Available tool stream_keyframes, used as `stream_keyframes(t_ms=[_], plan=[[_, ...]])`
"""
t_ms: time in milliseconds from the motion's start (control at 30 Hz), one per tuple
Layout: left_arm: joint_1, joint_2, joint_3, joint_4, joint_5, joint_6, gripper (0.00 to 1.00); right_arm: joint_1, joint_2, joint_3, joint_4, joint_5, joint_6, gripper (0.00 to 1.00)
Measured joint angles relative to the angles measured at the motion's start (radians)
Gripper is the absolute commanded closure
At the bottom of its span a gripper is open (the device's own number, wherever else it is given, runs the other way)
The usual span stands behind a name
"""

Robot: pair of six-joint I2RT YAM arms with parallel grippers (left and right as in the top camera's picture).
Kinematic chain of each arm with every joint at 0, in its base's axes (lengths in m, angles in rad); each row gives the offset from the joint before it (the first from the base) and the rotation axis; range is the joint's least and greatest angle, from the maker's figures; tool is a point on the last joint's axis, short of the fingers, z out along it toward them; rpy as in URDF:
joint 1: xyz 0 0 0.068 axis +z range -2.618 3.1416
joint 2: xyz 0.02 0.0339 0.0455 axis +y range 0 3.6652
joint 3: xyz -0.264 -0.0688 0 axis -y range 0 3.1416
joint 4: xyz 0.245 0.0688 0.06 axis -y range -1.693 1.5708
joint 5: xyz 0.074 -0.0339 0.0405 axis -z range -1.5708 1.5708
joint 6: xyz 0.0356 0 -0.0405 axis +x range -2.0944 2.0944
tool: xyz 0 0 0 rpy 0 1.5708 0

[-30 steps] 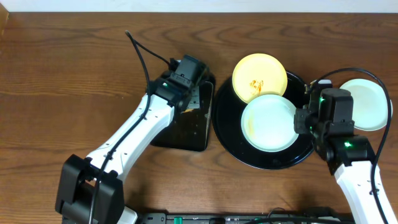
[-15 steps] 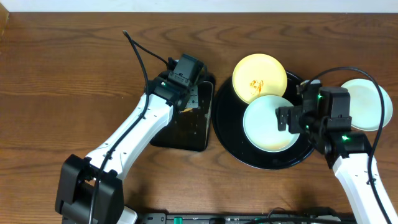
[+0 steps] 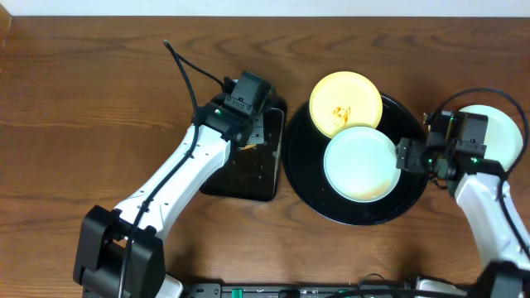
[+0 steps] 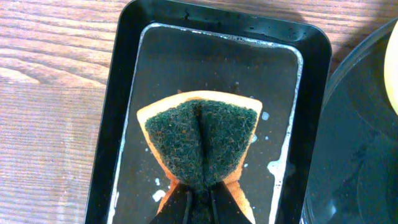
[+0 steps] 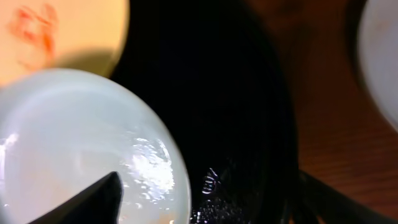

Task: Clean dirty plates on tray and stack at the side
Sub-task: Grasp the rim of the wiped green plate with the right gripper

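On the round black tray (image 3: 306,178) lie a pale yellow plate (image 3: 345,103) with an orange smear and a mint plate (image 3: 360,161), wet and glistening in the right wrist view. A second mint plate (image 3: 497,136) rests on the table to the tray's right. My right gripper (image 3: 407,156) hovers open at the tray plate's right edge. One finger is over the plate (image 5: 74,137) and the other is past the tray's rim, with nothing held. My left gripper (image 4: 199,196) is shut on a green-and-orange sponge (image 4: 202,140), folded between its fingers.
The sponge hangs over a rectangular black tray (image 4: 292,93) with soapy water specks, standing just left of the round tray. Brown wooden table (image 3: 99,108) stretches to the left. Cables loop near both wrists.
My right gripper has opened and drawn back to the right, from over the mint plate to its right edge. The left arm and sponge have stayed put.
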Motion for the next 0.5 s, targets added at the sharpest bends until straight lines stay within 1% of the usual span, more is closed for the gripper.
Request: stream_keyframes(t_ms=[67,167,300,367,467,500], plan=[[0.000,0.000,0.000,-0.002,0.000,0.000,0.92,-0.001,0.057,0.000,0.015,-0.023,-0.017,0.29],[0.000,0.000,0.000,-0.003,0.000,0.000,0.92,0.000,0.130,0.000,0.039,-0.071,-0.041,0.37],[0.000,0.000,0.000,-0.003,0.000,0.000,0.93,-0.001,0.193,0.000,0.051,-0.116,-0.060,0.47],[0.000,0.000,0.000,-0.003,0.000,0.000,0.92,-0.001,0.212,0.000,0.054,-0.127,-0.069,0.56],[0.000,0.000,0.000,-0.003,0.000,0.000,0.92,-0.001,0.231,0.000,0.057,-0.144,-0.072,0.76],[0.000,0.000,0.000,-0.003,0.000,0.000,0.92,-0.001,0.234,0.000,0.058,-0.153,-0.082,0.80]])
